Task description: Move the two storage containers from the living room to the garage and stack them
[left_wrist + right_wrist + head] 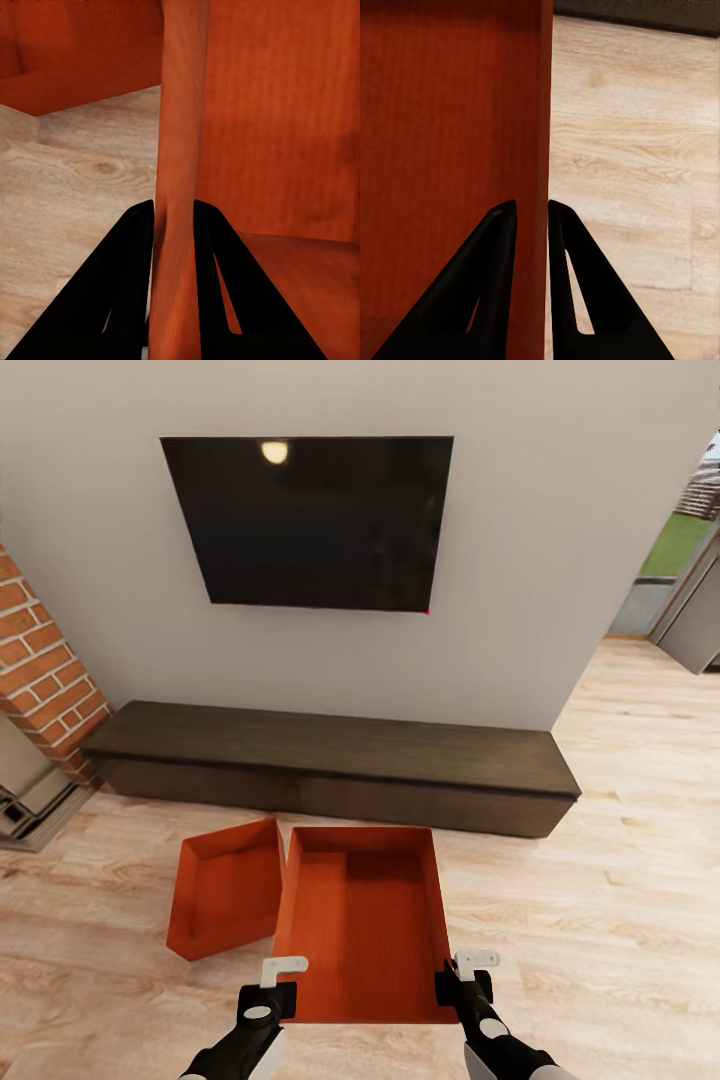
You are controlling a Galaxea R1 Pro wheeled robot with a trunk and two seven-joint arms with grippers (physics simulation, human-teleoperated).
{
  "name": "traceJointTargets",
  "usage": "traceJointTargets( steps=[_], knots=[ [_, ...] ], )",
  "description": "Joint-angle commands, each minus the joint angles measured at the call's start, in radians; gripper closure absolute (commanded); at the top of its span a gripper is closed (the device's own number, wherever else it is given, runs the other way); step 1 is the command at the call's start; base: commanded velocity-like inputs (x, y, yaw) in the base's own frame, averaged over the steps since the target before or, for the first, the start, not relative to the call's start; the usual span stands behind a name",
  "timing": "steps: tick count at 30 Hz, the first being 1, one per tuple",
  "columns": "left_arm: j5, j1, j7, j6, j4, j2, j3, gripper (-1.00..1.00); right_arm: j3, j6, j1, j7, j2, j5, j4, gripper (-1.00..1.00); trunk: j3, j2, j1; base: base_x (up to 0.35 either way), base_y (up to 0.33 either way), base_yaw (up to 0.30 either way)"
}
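Note:
Two orange-red storage containers lie on the light wood floor of the living room. The nearer storage container (pixel 360 920) sits open-topped straight ahead of me. My left gripper (pixel 283 972) is shut on its left wall (pixel 180 135), one finger on each side. In the same way my right gripper (pixel 468 965) is shut on the right wall (pixel 457 112). The second storage container (pixel 225 900) rests tilted just to the left, close against the first. I cannot tell whether the held container is off the floor.
A long low dark-brown bench (pixel 330 760) runs along the wall just beyond the containers, under a black wall screen (pixel 310 520). A red-brick fireplace (pixel 40 670) stands at the left. Wood floor (pixel 620 840) stretches to the right toward an open doorway (pixel 690 590).

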Motion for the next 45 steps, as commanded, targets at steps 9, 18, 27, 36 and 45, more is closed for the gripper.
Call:
traceJointTargets(
  steps=[9, 18, 27, 36, 45],
  knots=[
    [0.012, 0.0, 0.014, 0.002, 0.004, 0.007, 0.0, 1.0, -0.021, -0.095, -0.002, -0.013, 0.0, -0.015, -0.001, 1.0, 0.013, -0.001, 0.0, 0.0, 0.0, 0.0],
    [0.012, 0.0, 0.014, 0.002, 0.004, 0.007, 0.0, 1.0, -0.021, -0.095, -0.002, -0.013, 0.0, -0.015, -0.001, 1.0, 0.028, -0.001, 0.0, 0.0, 0.0, 0.0],
    [0.012, 0.0, 0.014, 0.002, 0.004, 0.007, 0.0, 1.0, -0.021, -0.095, -0.002, -0.013, 0.0, -0.015, -0.001, 1.0, 0.042, -0.001, 0.0, 0.0, 0.0, 0.0],
    [0.012, 0.0, 0.015, 0.002, 0.003, 0.007, 0.0, 1.0, -0.021, -0.095, -0.002, -0.013, 0.0, -0.015, -0.001, 1.0, 0.057, -0.001, 0.0, 0.0, 0.0, 0.0],
    [0.012, 0.0, 0.015, 0.001, 0.002, 0.007, 0.0, 1.0, -0.021, -0.095, -0.002, -0.013, 0.0, -0.015, -0.001, 1.0, 0.071, -0.001, 0.0, 0.0, 0.0, 0.0]
  ],
)
